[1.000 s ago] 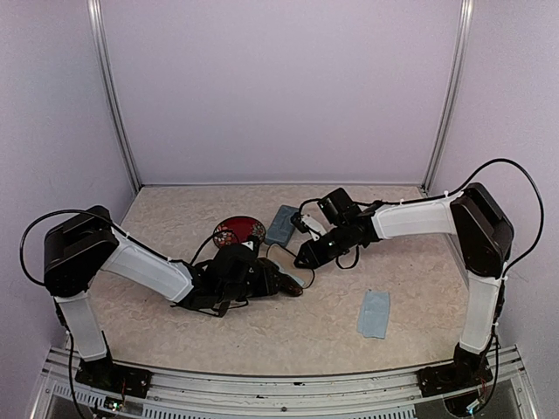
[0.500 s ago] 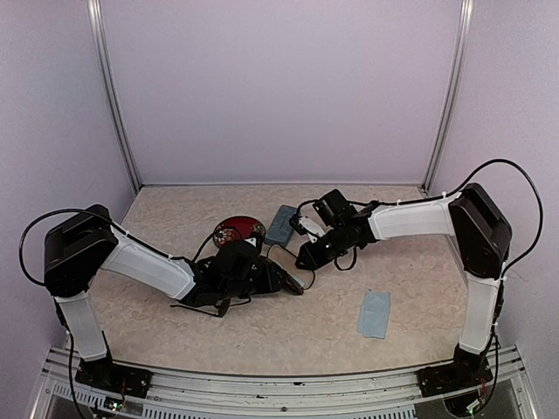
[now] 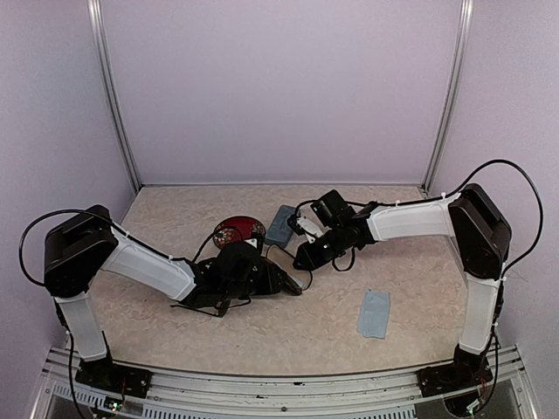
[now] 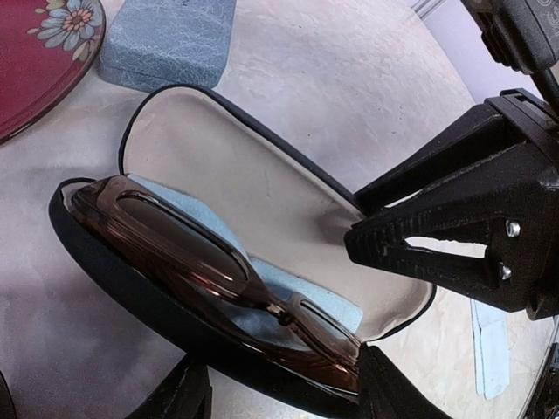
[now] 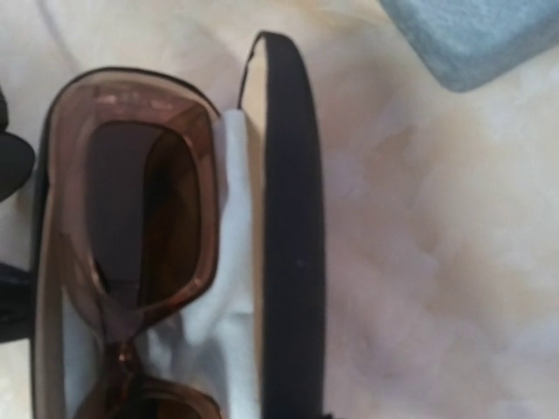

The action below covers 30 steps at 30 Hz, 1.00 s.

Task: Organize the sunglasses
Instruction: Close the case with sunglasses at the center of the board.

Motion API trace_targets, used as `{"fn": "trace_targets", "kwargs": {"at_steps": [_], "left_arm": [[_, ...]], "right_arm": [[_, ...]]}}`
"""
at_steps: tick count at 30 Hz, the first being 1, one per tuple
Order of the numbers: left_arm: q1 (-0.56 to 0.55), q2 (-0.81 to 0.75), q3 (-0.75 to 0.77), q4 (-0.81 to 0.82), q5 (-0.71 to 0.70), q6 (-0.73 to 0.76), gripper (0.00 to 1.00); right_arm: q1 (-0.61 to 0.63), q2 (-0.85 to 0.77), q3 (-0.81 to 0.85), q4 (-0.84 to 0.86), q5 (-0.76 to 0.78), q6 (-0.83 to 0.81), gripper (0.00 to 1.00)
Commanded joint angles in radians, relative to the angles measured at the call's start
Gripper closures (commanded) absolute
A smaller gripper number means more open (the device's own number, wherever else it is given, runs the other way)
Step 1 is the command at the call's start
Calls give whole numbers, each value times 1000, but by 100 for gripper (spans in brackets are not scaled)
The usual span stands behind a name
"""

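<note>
The reddish-brown sunglasses [image 4: 201, 262] [image 5: 131, 218] lie folded on a pale blue cloth inside the open black oval case [image 4: 131, 288] [image 3: 281, 281]. My left gripper [image 4: 288, 388] [image 3: 266, 281] straddles the case's lower shell, with a finger at each side of it. The right gripper [image 4: 354, 223] [image 3: 301, 260] pinches the raised lid [image 4: 262, 183] at its rim, one finger inside the lid and one behind it. In the right wrist view the lid's black edge [image 5: 293, 227] runs down to the bottom middle, and that gripper's own fingers do not show there.
A blue-grey rectangular case [image 3: 281, 224] [image 4: 166, 44] [image 5: 472, 35] lies just behind the open case. Beside it is a red flowered plate [image 3: 238, 231] [image 4: 44, 52]. A loose blue cloth [image 3: 374, 314] lies at the front right. Purple walls stand on three sides.
The left gripper and the case have barely moved. The right gripper has drawn a little to the left at the lid.
</note>
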Motion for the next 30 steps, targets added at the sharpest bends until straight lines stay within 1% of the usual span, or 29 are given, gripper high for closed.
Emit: {"fn": "trace_targets", "kwargs": {"at_steps": [1,6,15,21,26,30], "left_arm": [[-22,-1,23,138,39,33,44],[-22,-6,-6,203,59,33,44],[-22,-9,-28,254,79,37,44],[-21,-19,-52,301,90,41,44],[-16,-29,-91,370,107,39,43],[-15,-27,-109,415,118,43,41]], "right_arm": [[63,-33,-30,90,-187,26,81],[63,-41,-58,127,-231,45,80],[63,-55,-104,209,-311,79,80],[62,-56,-118,242,-347,95,79],[61,-57,-124,260,-368,102,79],[60,-50,-129,267,-390,107,79]]}}
